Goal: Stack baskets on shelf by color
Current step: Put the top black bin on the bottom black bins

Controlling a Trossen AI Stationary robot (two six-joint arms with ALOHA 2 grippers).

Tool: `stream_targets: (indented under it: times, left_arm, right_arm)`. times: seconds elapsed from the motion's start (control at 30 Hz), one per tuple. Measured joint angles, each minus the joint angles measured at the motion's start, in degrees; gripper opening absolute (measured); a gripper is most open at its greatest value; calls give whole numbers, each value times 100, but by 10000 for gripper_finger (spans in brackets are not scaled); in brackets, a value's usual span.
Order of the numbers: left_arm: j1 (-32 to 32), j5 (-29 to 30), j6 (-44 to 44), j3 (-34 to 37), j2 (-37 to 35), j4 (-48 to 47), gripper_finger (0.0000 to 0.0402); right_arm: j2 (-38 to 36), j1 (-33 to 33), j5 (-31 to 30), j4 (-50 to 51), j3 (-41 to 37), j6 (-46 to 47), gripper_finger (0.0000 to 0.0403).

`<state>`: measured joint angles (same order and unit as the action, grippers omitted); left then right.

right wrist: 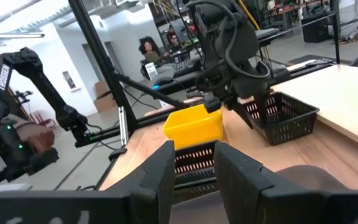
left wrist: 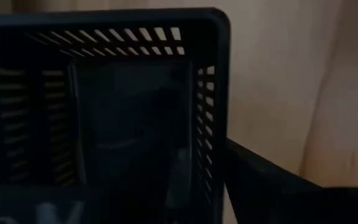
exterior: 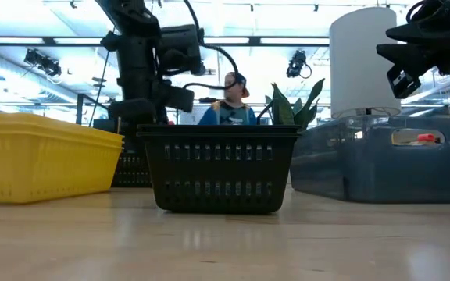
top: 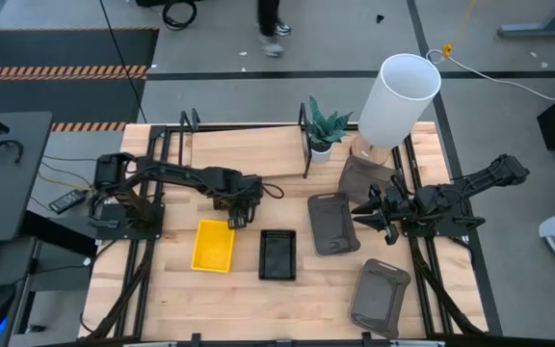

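From above, the left gripper (top: 238, 207) hung over the table just behind the yellow basket (top: 213, 246), with a black basket (top: 277, 254) lying to that one's right; whatever the fingers held was lost under the dark wrist. The right gripper (top: 374, 214) sat at the edge of a grey basket (top: 333, 224), two more grey ones (top: 381, 295) nearby, one (top: 366, 177) partly under the white lamp shade (top: 399, 100). Low across the table, the black basket (exterior: 219, 168) stood centre, the yellow one (exterior: 41, 156) cut off at the edge, and a grey basket (exterior: 381, 160) beside it; the left arm's fingers were down behind the black basket, and the right gripper showed at the top right. Through the left wrist, a slotted black basket (left wrist: 104, 106) filled the picture, pressed right up at the camera, the fingers too dark to separate from it, so I couldn't tell open from gripping. Through the right wrist, its two fingers (right wrist: 160, 171) stood apart with nothing between them, while across the table the left gripper (right wrist: 241, 102) was closing on the rim of a tilted black basket (right wrist: 281, 115) behind the yellow one (right wrist: 194, 127).
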<state>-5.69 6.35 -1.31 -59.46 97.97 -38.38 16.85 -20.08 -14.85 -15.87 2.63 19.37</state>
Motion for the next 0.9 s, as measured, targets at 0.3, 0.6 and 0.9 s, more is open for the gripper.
stream_targets:
  times: [0.3,0.6,0.9]
  left_arm:
    - [8,-37,-93,0,52,-3,50]
    - [112,-109,-231,-12,52,-5,7]
    - [448,-129,-894,-276,-404,-92,6]
  right_arm:
    - [2,0,0,-35,0,-1,119]
    - [2,0,0,-82,0,1,119]
    - [2,0,0,-118,0,-1,119]
